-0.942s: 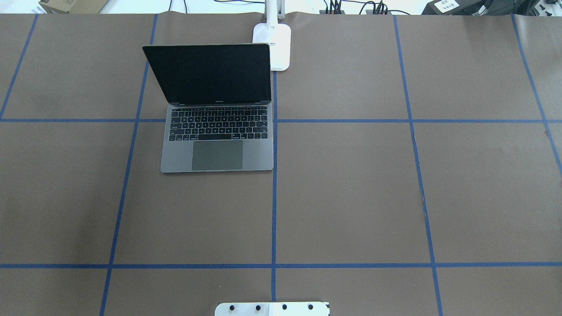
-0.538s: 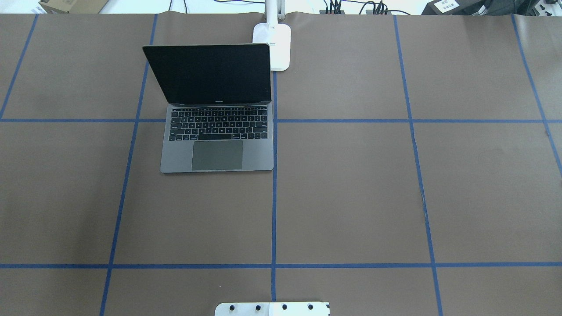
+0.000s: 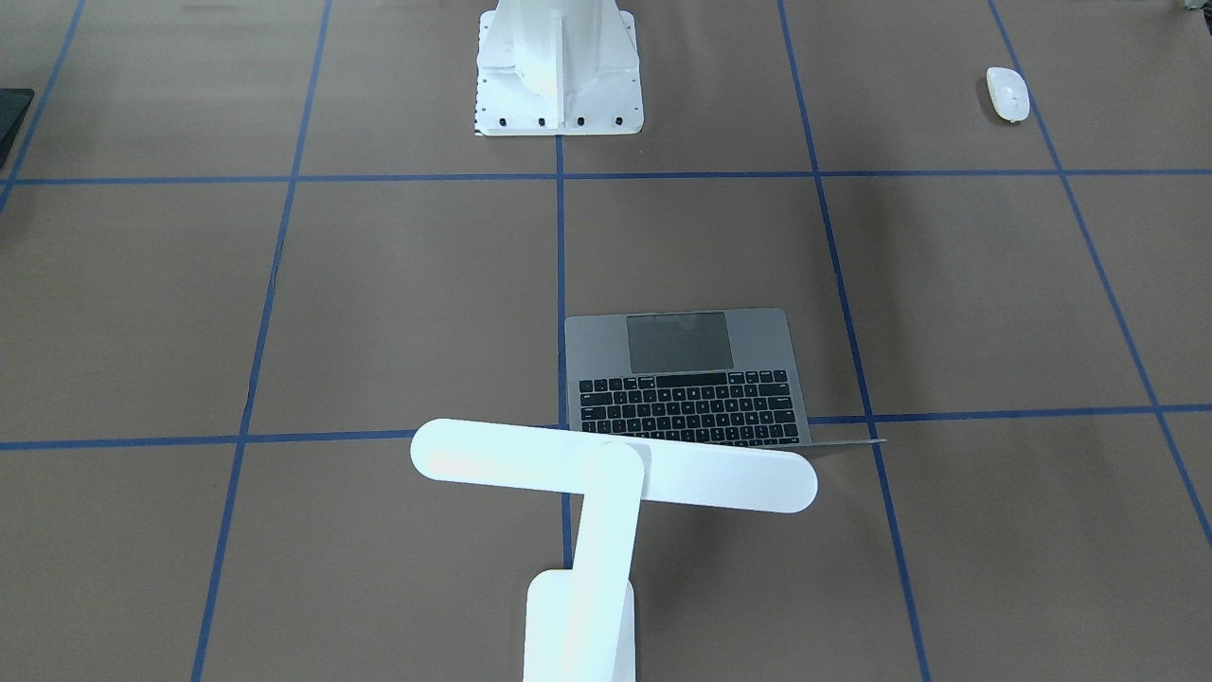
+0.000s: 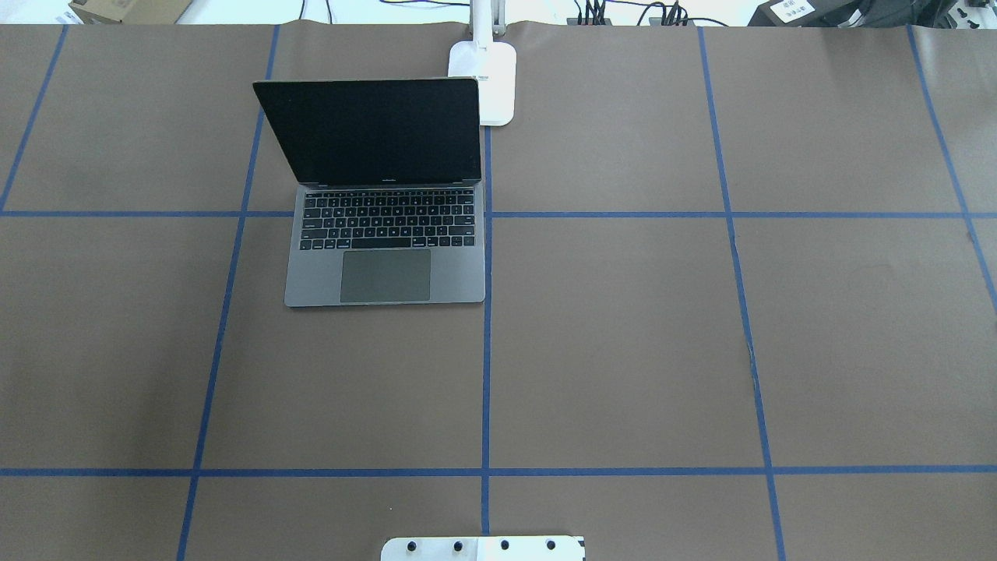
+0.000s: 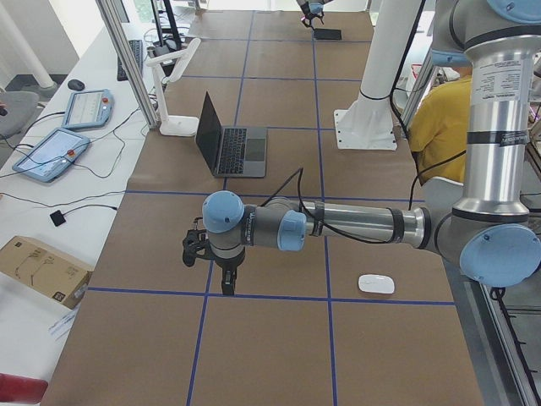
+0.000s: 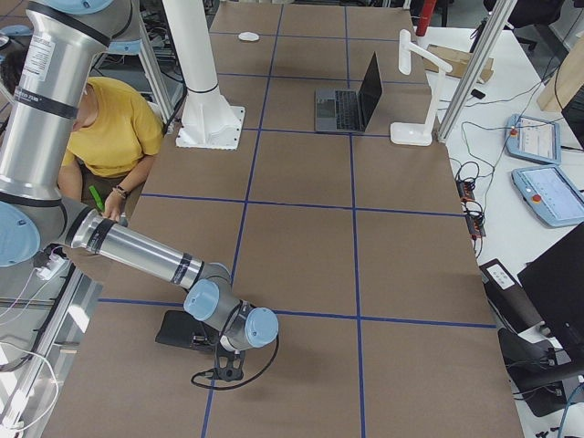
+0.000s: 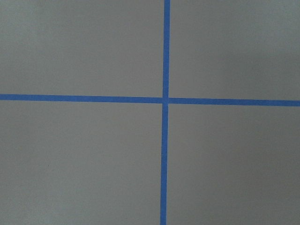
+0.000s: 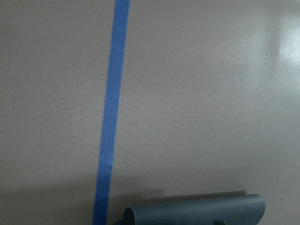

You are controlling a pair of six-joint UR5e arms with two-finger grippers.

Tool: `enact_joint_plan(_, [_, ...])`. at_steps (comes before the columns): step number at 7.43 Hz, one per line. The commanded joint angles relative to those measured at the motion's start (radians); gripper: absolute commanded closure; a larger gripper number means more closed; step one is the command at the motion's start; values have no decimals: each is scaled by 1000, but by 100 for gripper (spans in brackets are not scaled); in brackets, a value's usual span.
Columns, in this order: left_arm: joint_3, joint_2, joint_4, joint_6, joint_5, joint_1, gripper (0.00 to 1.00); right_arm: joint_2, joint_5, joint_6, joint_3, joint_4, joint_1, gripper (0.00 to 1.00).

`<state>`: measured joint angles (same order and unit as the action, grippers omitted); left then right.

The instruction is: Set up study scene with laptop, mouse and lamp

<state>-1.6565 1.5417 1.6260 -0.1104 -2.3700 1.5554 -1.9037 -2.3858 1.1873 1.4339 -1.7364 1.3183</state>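
Nothing had shifted from the moment before in the overhead view: the laptop (image 4: 385, 257) sat open on the brown table (image 4: 623, 312) left of the centre line, with the base of the lamp (image 4: 494, 86) just behind its right screen corner, and no arm showed. From across the table, the lamp's bar head hung over the laptop's screen edge, the white pedestal (image 3: 557, 76) stood at the robot's side, and the mouse (image 3: 1007, 94) lay alone, well apart from the laptop, out toward the robot's left. From the left end, the left gripper (image 5: 226, 283) pointed down high above a line of blue tape (image 5: 270, 296); the mouse lay on the robot's side of it, apart from the jaws, and I couldn't tell whether they were parted or closed. From the right end, the right gripper (image 6: 228, 370) hung low beside a black mat (image 6: 178, 330), far from laptop, lamp and mouse, near a person (image 6: 109, 128) in yellow; its jaws I couldn't tell either. The left wrist camera saw only crossed tape. The right wrist camera saw tape and a curled dark mat edge.
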Motion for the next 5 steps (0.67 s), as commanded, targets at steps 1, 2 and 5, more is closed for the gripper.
enact_joint_plan(1, [0, 0, 0, 0, 0, 0, 0, -1, 0, 2, -1, -3, -1, 28])
enact_joint_plan(2, [-2, 0, 0, 0, 0, 0, 0, -1, 2, 0, -3, -3, -1, 30])
enact_joint_plan(5, [-8, 0, 0, 0, 0, 0, 0, -6, 0, -29, -1, -5, -1, 67])
